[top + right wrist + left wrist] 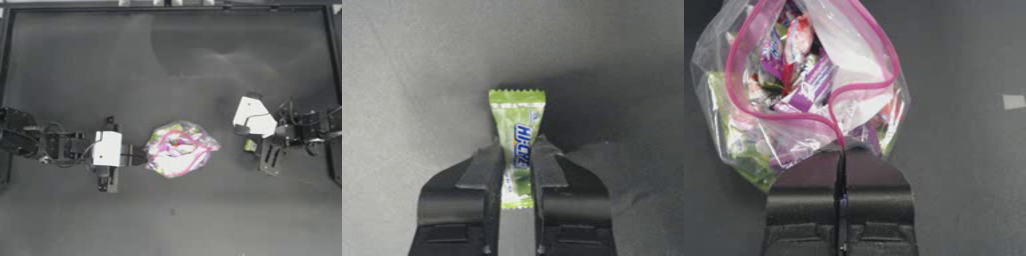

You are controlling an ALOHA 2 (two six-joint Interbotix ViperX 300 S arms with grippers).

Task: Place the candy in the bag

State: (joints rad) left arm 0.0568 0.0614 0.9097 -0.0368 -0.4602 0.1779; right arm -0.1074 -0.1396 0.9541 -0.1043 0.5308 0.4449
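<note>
The left hand (pixel 842 150) is clamped on the pink strip of the bag (pixel 178 148), holding its mouth open mid-surface; the right hand (pixel 517 156), well to the bag's right, is pinched on the candy (pixel 517 137), still down at the dark surface (pixel 87 65); I'd carry it over that open mouth, release only once inside, and keep clear of the sagging rim; nothing else lies between.
</note>
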